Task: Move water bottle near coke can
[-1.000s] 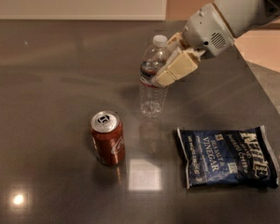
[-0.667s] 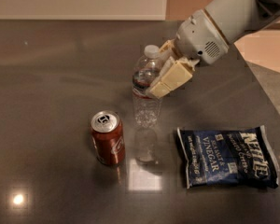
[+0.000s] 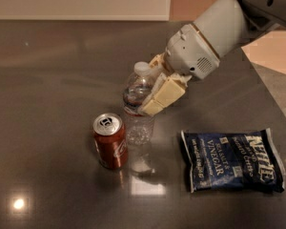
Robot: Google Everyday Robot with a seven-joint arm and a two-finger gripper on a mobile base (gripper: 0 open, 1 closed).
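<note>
**Bottle and claw now closer to the can**

Since the earlier frame, the gripper [image 3: 150,87] has come down and toward the camera with the water bottle [image 3: 136,90]. The bottle's base, which stood well back from the coke can [image 3: 110,142], now sits just beside the can's upper right shoulder. The can and the chip bag [image 3: 231,159] lie where they did.

The claw is clamped on the bottle. One cream, blocky finger [image 3: 163,95] crosses the front of its upper half and the other shows behind, near the white cap. The bottle is clear, ribbed plastic with a dark label band partly hidden by the front finger, and it leans slightly. Whether its base touches the table [image 3: 47,85] or hangs just above it cannot be told.

The can stands upright below and to the left of the claw. It is a short red cylinder with white script and a silver top with a pull tab. Below and to the right of the claw, apart from the bottle, a dark blue crinkled bag of Kettle salt and vinegar chips lies flat. The table is a dark grey, glossy surface showing soft reflections and light spots. The white, rounded arm [image 3: 214,32] rises up and to the right behind the claw.
</note>
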